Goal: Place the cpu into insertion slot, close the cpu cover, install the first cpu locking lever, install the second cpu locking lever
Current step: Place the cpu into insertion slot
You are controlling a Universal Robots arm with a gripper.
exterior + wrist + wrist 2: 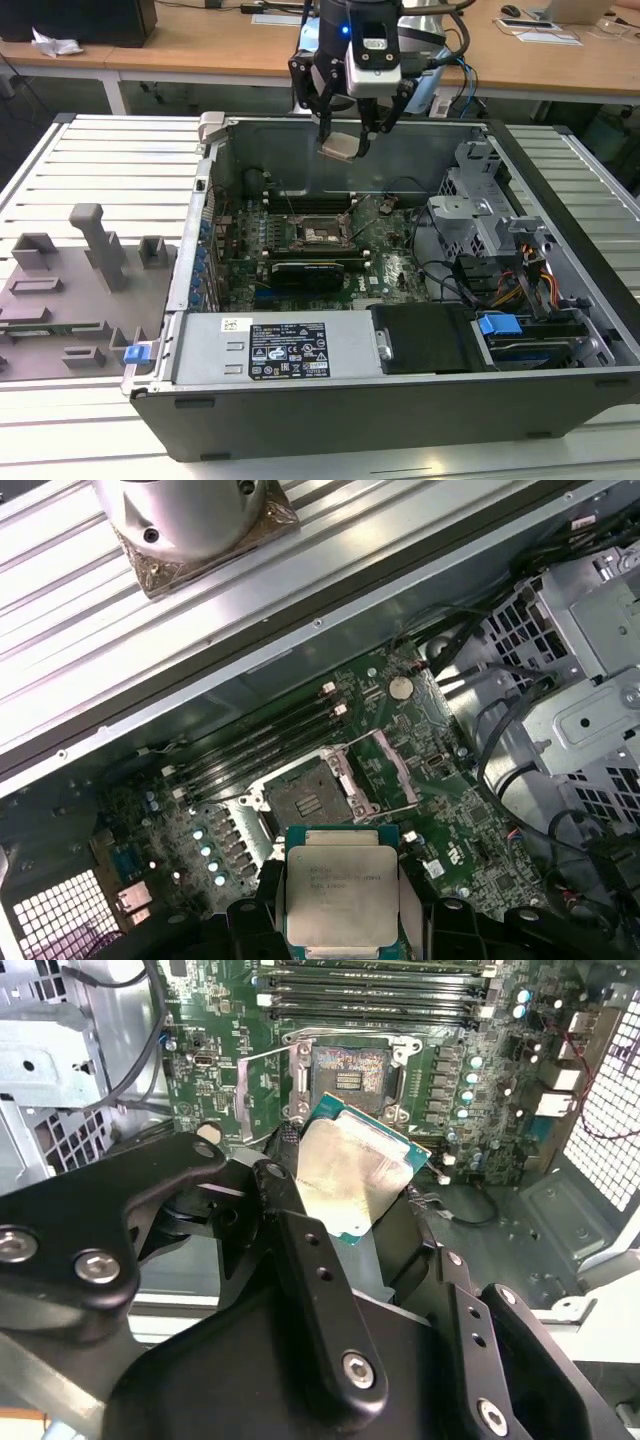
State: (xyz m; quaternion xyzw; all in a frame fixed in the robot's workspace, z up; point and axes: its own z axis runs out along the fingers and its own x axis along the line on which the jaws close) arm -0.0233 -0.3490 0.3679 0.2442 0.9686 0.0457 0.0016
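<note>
The hand (345, 138) is closed on the cpu (338, 148), fingers clamped on opposite edges, and hangs high over the open case (300, 420), near its far wall. In both wrist views the cpu (340, 905) sits between the fingers with its pale metal top facing the camera and a green border showing around the lid. In the exterior view it hangs slightly tilted, not flat.

The step in hand is the first: getting the cpu into the slot (322, 232). Nothing is seated yet. The slot (305, 800) lies well below on the board (390, 260), dark and bare inside its metal rim, beside the long memory slots (260, 745). The cover (395, 765) appears swung up and aside from it, so the opening looks free.

As I judge it, seating calls for bringing the cpu level, squaring its edges to the rim and centring it over the slot, then a straight, gentle descent, since a skewed drop could foul the contacts. The case rests on a slatted tabletop (110, 160).
</note>
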